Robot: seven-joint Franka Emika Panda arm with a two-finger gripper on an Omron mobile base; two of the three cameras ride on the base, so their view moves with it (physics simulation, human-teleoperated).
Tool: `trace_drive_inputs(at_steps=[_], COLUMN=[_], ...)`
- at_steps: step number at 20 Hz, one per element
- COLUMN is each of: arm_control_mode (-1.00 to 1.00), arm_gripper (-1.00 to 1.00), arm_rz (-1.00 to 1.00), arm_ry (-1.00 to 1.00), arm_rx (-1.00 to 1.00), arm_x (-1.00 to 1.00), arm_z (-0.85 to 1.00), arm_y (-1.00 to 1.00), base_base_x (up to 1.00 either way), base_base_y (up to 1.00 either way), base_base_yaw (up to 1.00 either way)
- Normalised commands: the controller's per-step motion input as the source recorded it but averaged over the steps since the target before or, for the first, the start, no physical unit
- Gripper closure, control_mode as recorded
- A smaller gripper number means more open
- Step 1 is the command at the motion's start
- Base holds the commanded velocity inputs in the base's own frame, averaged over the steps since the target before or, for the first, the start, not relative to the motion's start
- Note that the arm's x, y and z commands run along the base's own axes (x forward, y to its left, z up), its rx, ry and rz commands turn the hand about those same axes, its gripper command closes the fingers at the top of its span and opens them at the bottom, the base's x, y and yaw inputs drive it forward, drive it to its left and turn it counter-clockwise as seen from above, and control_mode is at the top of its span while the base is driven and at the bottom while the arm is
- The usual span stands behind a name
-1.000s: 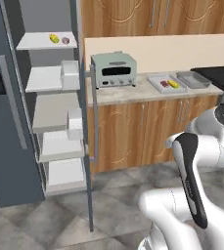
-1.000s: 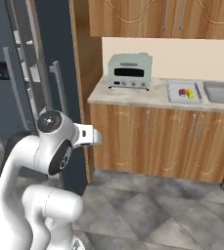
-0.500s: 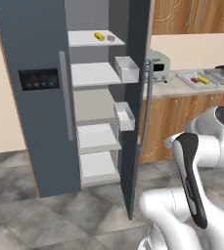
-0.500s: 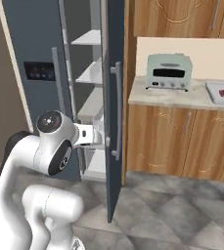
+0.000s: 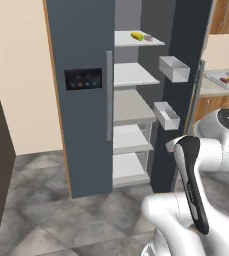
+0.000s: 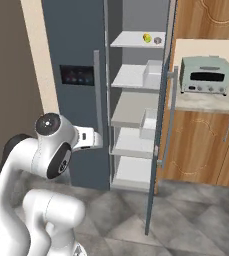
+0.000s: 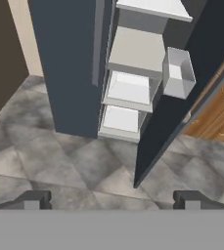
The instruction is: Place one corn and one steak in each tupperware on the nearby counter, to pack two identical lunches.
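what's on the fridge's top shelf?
On the top shelf: one yellow corn and beside it a small dark reddish piece, likely steak. The shelf's rear is not blocked by the closed left door.

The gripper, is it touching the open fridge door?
Apart. In the hand view the gripper has its two fingertips spread wide at the bottom, with bare grey floor tiles between them and the fridge door, whose lower edge stands well beyond.

The top fridge shelf (image 5: 136,41) carries a corn (image 5: 136,35) beside a steak (image 5: 147,37).
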Motion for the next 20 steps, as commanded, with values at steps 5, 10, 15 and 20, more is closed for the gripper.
trace_drive_inputs(at_steps=[5, 10, 15, 20], arm_control_mode=[1.0, 1.0, 1.0, 1.0], arm_gripper=[-1.0, -1.0, -1.0, -1.0], arm_rz=[0.0, 0.0, 0.0, 0.0], arm_ry=[0.0, 0.0, 0.0, 0.0], arm_rx=[0.0, 0.0, 0.0, 0.0], arm_x=[0.0, 0.0, 0.0, 0.0], arm_z=[0.0, 0.0, 0.0, 0.0], arm_y=[0.0, 0.0, 0.0, 0.0], base_base_x=[0.62, 0.93, 0.9, 0.8], base_base_y=[-0.05, -0.02, -0.02, -0.13], base_base_yaw=[-0.05, -0.07, -0.08, -0.09])
